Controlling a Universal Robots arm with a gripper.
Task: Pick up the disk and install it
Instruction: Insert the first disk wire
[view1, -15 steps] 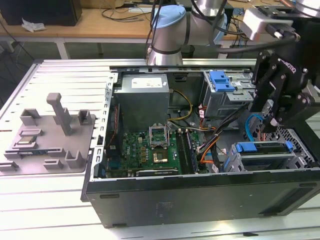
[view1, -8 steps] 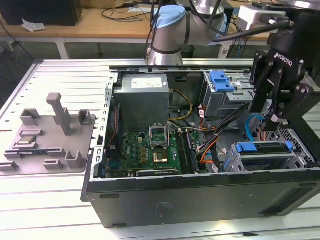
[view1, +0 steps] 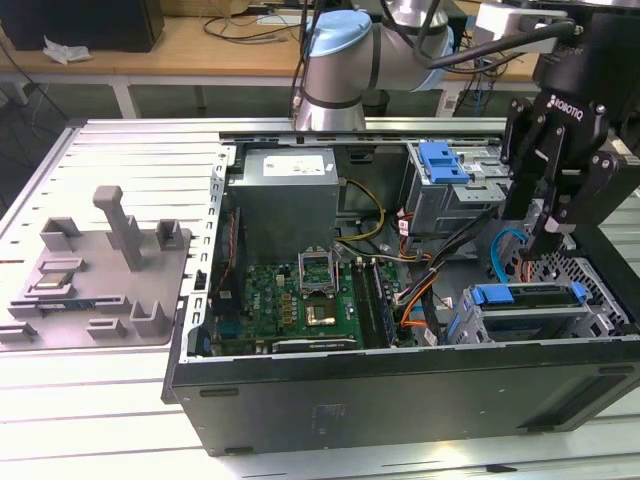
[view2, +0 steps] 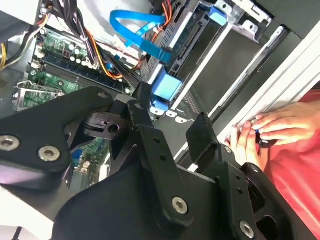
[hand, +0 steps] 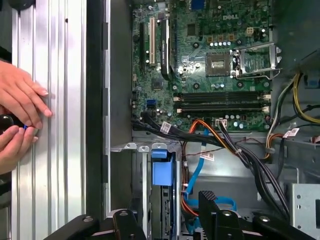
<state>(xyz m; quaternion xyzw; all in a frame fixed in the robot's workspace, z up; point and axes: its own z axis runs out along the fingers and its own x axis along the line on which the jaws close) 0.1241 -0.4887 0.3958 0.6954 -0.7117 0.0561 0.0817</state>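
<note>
Low in the drive cage at the exterior view's right, the disk (view1: 520, 296) sits between its blue rails inside the open computer case (view1: 400, 390). Just above it the gripper (view1: 545, 245) hangs, fingers spread and empty. The case lies on a ribbed aluminium table (view1: 90, 410); a wooden bench (view1: 200, 45) stands far behind.

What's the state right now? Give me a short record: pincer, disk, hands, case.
pincer: open, over the drive cage at the exterior view's right, fingers apart with the disk below them
disk: lies in the drive cage, blue rail showing, not gripped
hands: a person's, resting on the ribbed table beside the case
case: open, motherboard and cables exposed
</note>
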